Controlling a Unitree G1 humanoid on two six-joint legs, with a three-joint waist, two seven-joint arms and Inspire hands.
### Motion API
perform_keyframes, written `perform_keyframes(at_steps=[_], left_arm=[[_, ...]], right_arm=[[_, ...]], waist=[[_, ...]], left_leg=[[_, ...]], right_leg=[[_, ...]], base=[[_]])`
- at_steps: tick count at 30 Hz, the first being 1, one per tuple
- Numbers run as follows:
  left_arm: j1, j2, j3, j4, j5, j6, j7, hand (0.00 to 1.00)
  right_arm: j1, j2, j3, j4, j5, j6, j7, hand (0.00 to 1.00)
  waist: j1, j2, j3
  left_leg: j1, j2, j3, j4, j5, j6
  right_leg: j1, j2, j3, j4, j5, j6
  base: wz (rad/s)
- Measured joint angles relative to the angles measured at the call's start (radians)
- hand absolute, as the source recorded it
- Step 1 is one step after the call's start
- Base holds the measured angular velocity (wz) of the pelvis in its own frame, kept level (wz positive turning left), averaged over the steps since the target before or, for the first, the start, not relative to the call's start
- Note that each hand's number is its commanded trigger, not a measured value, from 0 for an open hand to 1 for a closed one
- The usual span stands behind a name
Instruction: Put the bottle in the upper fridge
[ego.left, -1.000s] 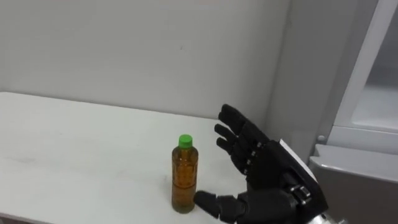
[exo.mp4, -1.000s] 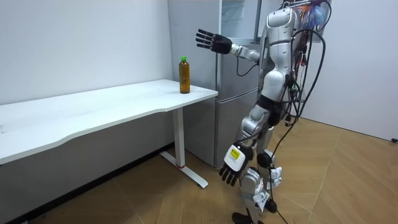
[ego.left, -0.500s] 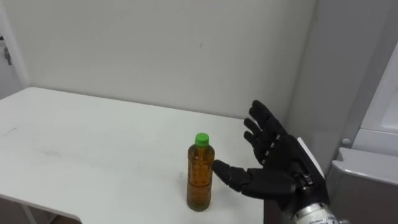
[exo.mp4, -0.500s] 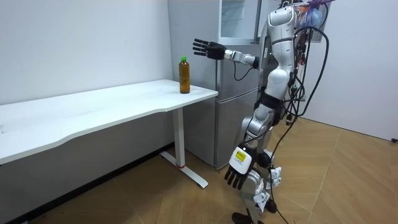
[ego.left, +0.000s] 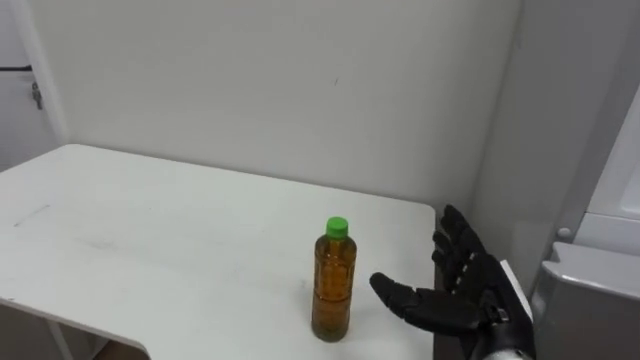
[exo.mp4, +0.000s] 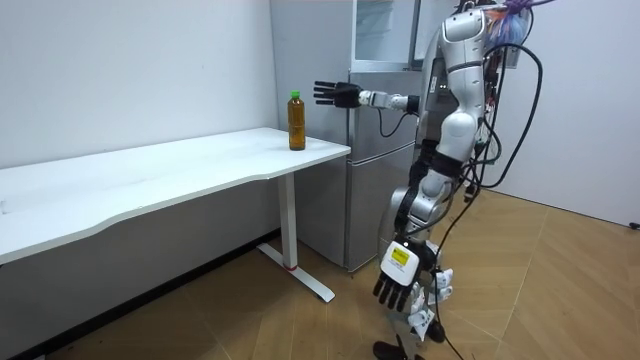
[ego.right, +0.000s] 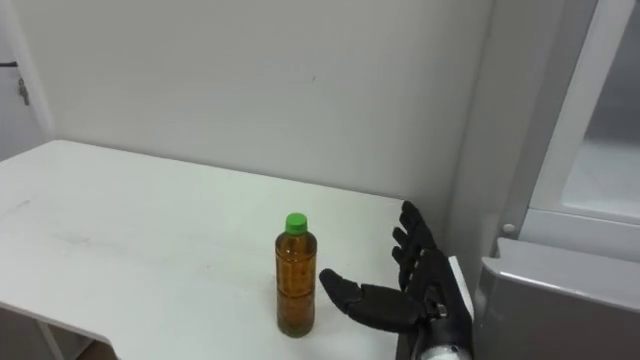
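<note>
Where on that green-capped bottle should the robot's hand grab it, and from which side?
Probably grip the bottle round its straight middle, below the cap, from its right, where the open right hand is. It stands upright on the table, so a sideways wrap suits.

One green-capped bottle (ego.left: 333, 283), one white table (ego.left: 150, 225), one grey fridge (exo.mp4: 372, 170), one right hand (ego.left: 462, 292), one left hand (exo.mp4: 396, 280)

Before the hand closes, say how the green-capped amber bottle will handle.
The clear plastic bottle with green cap looks nearly full of amber liquid: probably heavy for its size. Tall, narrow and upright on the white table, it may tip if nudged high.
</note>
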Motion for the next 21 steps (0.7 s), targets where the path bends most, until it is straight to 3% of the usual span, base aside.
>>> perform_keyframes(at_steps=[5,11,18,21], left_arm=[[-0.003,-0.001,0.0,-0.001,0.0,-0.001,0.003,0.0],[-0.013,-0.004,0.0,-0.006,0.039,0.0,0.004,0.0],[-0.021,-0.004,-0.002,-0.021,0.047,0.002,0.003,0.0],[-0.022,-0.004,-0.002,-0.042,0.054,0.002,0.001,0.0]], right_arm=[[-0.002,-0.006,0.031,0.016,-0.018,0.0,-0.044,0.0],[-0.024,-0.027,0.031,0.05,-0.053,-0.002,-0.069,0.0],[-0.089,-0.03,0.05,0.122,-0.137,-0.003,-0.089,0.0],[-0.091,-0.027,0.076,0.148,-0.167,-0.003,-0.085,0.0]], waist=[[0.002,0.013,-0.0019],[0.016,0.01,-0.0012],[0.028,-0.017,0.0037],[0.04,-0.03,0.002]], left_leg=[[-0.005,-0.002,-0.016,-0.001,0.003,0.002],[-0.017,-0.008,-0.028,-0.002,0.011,0.002],[-0.025,-0.017,-0.04,0.0,0.013,0.006],[-0.027,-0.018,-0.049,0.0,0.013,0.007]], right_leg=[[0.0,-0.004,-0.015,0.002,-0.001,0.001],[-0.006,-0.006,-0.023,0.002,-0.001,0.002],[-0.007,-0.013,-0.023,0.002,-0.007,0.01],[-0.007,-0.016,-0.022,0.002,-0.008,0.012]], base=[[0.07],[0.08],[0.07],[0.06]])
